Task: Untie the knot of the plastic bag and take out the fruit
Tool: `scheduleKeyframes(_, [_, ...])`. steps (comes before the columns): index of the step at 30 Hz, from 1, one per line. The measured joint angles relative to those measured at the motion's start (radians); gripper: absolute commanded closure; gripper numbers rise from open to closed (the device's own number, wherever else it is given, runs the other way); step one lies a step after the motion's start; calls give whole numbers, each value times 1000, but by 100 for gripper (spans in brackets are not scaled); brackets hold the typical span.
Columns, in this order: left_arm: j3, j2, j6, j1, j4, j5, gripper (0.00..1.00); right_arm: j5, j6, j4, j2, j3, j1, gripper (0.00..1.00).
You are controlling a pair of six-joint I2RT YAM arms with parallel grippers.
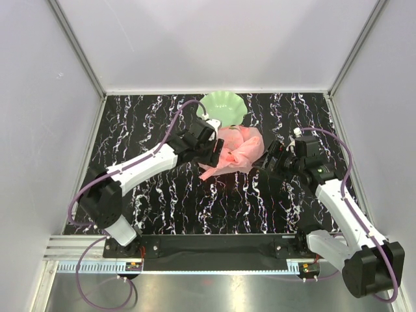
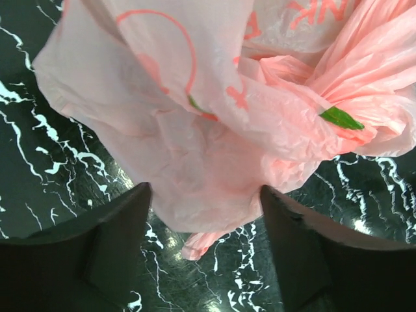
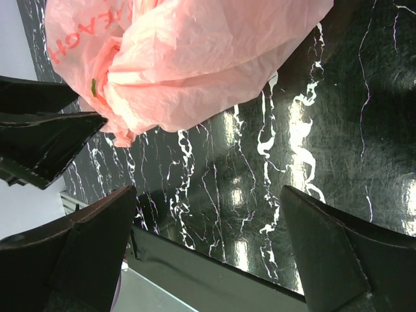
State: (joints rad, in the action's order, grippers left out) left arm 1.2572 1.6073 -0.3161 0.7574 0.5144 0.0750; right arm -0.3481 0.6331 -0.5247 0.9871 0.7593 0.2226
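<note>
Left gripper (image 2: 205,188), with jaws apart around a fold of the plastic bag (image 2: 195,97), may pinch only thin film and tear it, while the right gripper (image 3: 208,190), also apart, holds nothing.

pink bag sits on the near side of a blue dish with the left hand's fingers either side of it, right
No, the dish is green, not blue; the top view shows it. The rest stands: the pink bag sits on its near side, and the left hand has its fingers either side of the bag.
</note>
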Motion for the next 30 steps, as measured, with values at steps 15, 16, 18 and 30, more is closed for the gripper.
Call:
scheduleKeyframes(15, [-31,7,-1,0,-86,-81,100,-1,10,104,95,0,19,0])
scheduleKeyframes(16, [-44,-5,-8,0,-98,-91,100,0,13,120,114,0,26,0])
scheduleKeyframes(18, [-69,-29,-23,0,-118,-105,100,6,25,145,161,8,46,1])
scheduleKeyframes(30, [-121,-69,-63,0,-179,-144,100,40,219,403,261,4,80,29])
